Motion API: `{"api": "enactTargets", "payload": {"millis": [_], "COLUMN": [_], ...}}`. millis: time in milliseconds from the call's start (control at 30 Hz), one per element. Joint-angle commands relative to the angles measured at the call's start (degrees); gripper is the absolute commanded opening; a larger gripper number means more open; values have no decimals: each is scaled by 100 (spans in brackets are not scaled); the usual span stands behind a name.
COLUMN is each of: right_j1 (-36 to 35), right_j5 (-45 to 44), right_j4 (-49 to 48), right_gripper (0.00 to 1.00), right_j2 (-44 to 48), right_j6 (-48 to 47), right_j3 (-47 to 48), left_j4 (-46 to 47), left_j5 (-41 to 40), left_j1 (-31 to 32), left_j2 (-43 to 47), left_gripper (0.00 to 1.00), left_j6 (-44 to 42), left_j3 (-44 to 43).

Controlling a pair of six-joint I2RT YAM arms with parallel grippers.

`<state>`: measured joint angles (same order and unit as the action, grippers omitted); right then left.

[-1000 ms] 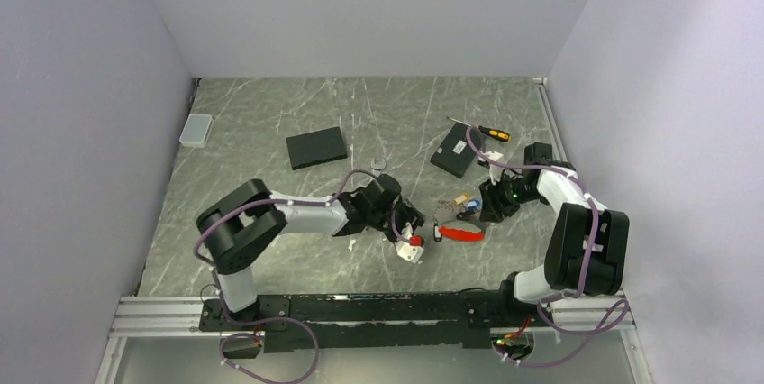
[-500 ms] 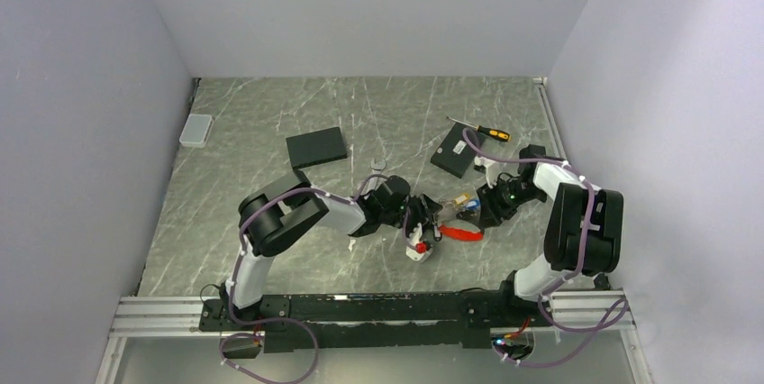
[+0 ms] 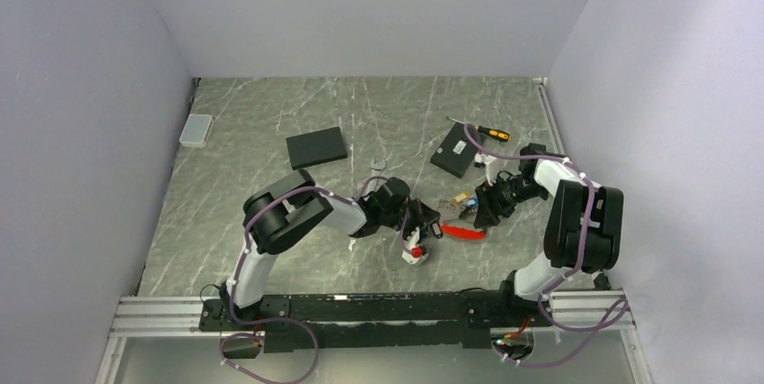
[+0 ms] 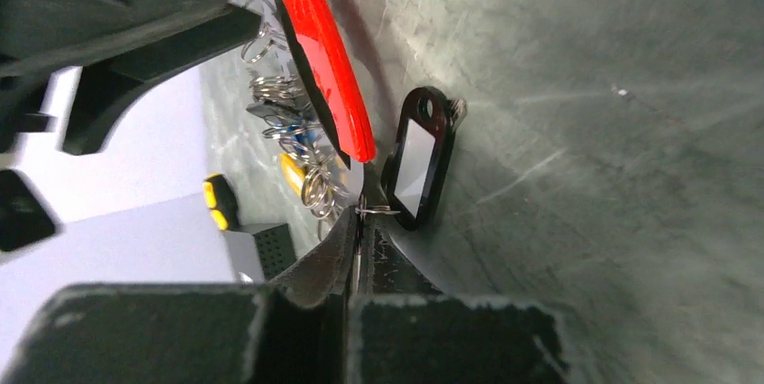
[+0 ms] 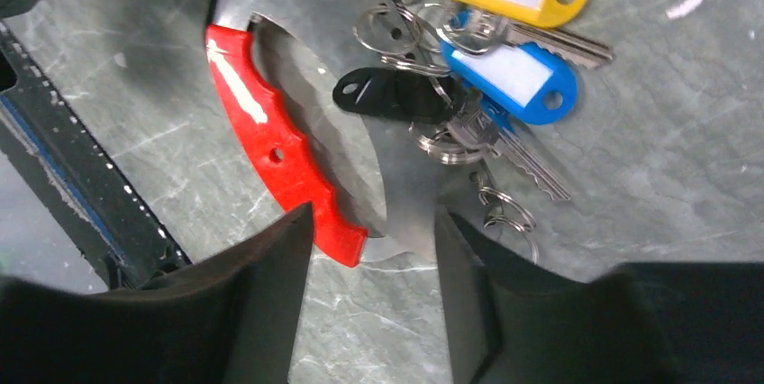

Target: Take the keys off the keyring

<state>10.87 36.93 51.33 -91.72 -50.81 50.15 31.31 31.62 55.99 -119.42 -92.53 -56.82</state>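
Ok so L gripper (image 4: 359, 233) fingers pressed together, looks nipped on small ring (image 4: 376, 211) of black tag (image 4: 414, 168); R gripper (image 5: 371, 244) spread wide, straddling end of red/grey keyring (image 5: 270, 145), not clamped yet; keys (image 5: 504, 73) bunched just beside it on table (image 5: 631, 177). Tip imo: R clamps keyring firm first, then L pulls ring slow along loop, no yanking, else whole bunch drags.

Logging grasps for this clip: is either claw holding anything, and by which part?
Left claw pinches the black tag by its thin wire ring; right claw is open, holding nothing.
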Motion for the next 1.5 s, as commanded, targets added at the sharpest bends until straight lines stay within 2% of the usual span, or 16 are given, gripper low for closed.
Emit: {"api": "enactTargets", "payload": {"millis": [0, 100, 167, 267, 333, 433, 533, 700, 867, 900, 1033, 1133, 1200, 1267, 1367, 1467], "right_j1": [198, 618, 889, 1195, 1277, 1286, 1294, 1294, 1294, 1287, 1244, 1125, 922, 624, 111, -252], "right_j5": [1104, 1987, 2417, 2844, 3009, 3204, 3480, 4075, 4416, 4491, 4591, 4543, 4414, 4106, 3355, 3025], "right_j4": [339, 475, 596, 732, 790, 721, 909, 2087, 3224, 3376, 3290, 3101, 2558, 1287, -1029, -2375], "right_gripper": [63, 77, 86, 91, 92, 92, 92, 92, 89, 89, 88, 87, 85, 83, 82, 81], "right_j2": [650, 1160, 1455, 1840, 2079, 2326, 2348, 2075, 1655, 1585, 1310, 1155, 1106, 1240, 1953, 2592], "right_j6": [-367, -442, -558, -847, -1117, -1164, -1396, -3395, -6244, -6565, -6761, -6626, -6008, -4322, -1608, -855], "right_j3": [296, 591, 749, 793, 708, 514, 396, 117, -363, -468, -460, -374, -305, -304, -818, -1422], "left_j4": [-839, -2295, -3837, -5279, -5730, -5906, -5823, -5850, -5699, -5683, -5669, -5785, -5799, -5791, -5780, -5739], "left_j5": [182, 267, 347, 418, 557, 839, 993, 1081, 1122, 1119, 1143, 1192, 1198, 1189, 1177, 1172], "left_j1": [70, 71, 75, 45, -56, -362, -570, -680, -825, -856, -907, -914, -914, -914, -918, -946], "left_j2": [765, 1327, 1455, 1294, 1194, 1191, 1388, 1542, 1562, 1568, 1661, 1676, 1655, 1626, 1598, 1623], "left_gripper": [0, 0, 0, 0, 0, 0, 0, 0, 0, 0, 0, 0, 0, 0, 0, 0], "left_j6": [752, 1990, 2949, 4380, 5146, 6008, 6387, 6470, 6578, 6555, 6350, 6184, 6182, 6186, 6162, 6169], "left_j3": [-149, -685, -1323, -2267, -2619, -2785, -2684, -2551, -2391, -2349, -2201, -2181, -2190, -2217, -2259, -2239]}}
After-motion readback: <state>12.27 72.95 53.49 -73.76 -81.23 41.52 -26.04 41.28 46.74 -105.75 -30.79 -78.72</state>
